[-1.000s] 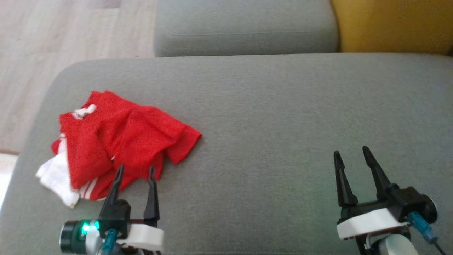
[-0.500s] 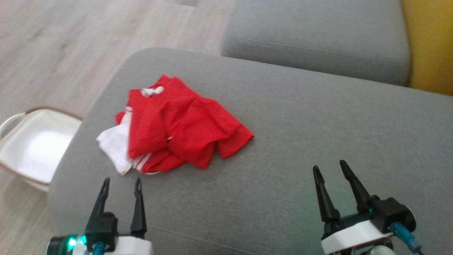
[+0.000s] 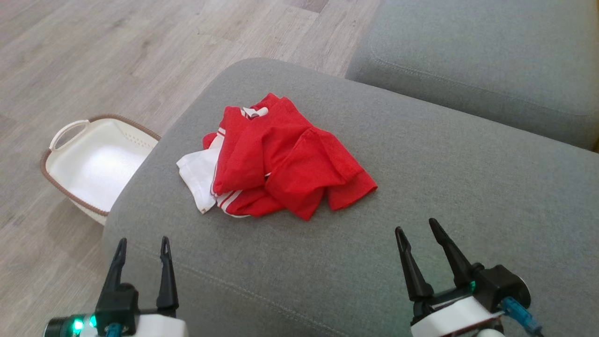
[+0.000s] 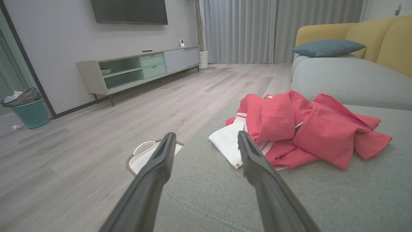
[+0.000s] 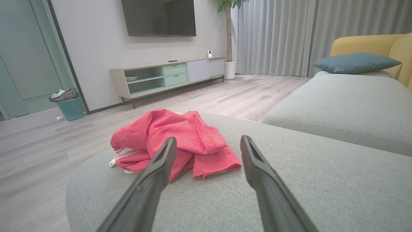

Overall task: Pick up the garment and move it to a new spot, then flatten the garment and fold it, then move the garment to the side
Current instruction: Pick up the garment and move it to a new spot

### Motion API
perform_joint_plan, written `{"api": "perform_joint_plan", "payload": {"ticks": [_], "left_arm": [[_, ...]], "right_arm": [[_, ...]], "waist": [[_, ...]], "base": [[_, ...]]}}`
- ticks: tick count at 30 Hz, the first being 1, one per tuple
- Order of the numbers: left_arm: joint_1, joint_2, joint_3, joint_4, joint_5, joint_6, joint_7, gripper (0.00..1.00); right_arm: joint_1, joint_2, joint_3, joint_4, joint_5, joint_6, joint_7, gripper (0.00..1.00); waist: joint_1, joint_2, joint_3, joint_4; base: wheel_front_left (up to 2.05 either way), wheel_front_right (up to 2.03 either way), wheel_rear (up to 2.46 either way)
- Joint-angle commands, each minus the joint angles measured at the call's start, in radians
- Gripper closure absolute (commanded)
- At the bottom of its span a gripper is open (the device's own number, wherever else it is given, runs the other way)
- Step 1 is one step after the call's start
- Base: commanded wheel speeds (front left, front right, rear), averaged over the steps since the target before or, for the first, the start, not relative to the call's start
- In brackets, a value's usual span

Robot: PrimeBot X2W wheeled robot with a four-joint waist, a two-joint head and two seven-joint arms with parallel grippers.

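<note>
Red garment (image 3: 285, 161) sits bunched on the grey cushion (image 3: 444, 182), basket (image 3: 96, 164) on the wood floor (image 3: 117, 56) beside; left gripper (image 3: 143, 240) and right gripper (image 3: 415, 225) gape empty.

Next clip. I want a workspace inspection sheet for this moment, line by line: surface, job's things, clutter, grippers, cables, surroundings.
Surface: grey sofa cushion, smooth, a seam along its near edge.
Job's things: red garment with white trim, crumpled in a heap toward the cushion's left end, not yet flattened.
Clutter: white basket on the floor beside the cushion, nothing seen inside.
Grippers: left gripper and right gripper both open, holding nothing, short of the garment.
Cables: blue plug at the right wrist; no loose cable seen.
Surroundings: wooden floor, TV cabinet, teal bin, blue pillow on a yellow sofa.
</note>
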Motion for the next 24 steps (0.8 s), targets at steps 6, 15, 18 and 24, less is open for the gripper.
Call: {"api": "perform_joint_plan", "payload": {"ticks": [6,15,18,24], "left_arm": [[-0.033,0.009,0.048,-0.039,0.006,-0.018,-0.012,0.0],[-0.148,0.032,0.057,-0.038,0.004,-0.07,-0.012,0.0],[-0.229,0.042,0.065,-0.017,-0.023,-0.115,-0.012,0.0],[-0.426,0.087,0.04,0.143,-0.038,-0.226,-0.001,0.0]], "right_arm": [[-0.032,-0.008,0.0,-0.026,0.008,0.004,-0.006,0.0],[-0.057,-0.008,-0.128,-0.073,-0.064,0.004,-0.006,0.0],[-0.074,-0.008,-0.193,-0.106,-0.104,0.004,-0.006,0.0],[-0.112,-0.008,-0.292,-0.179,-0.169,0.004,-0.006,0.0]], "waist": [[0.0,0.0,0.009,0.0],[0.0,0.0,0.133,-0.06],[0.0,0.0,0.195,-0.082],[0.0,0.0,0.315,-0.123]], "base": [[0.0,0.0,0.0],[0.0,0.0,0.0],[0.0,0.0,0.0],[0.0,0.0,0.0]]}}
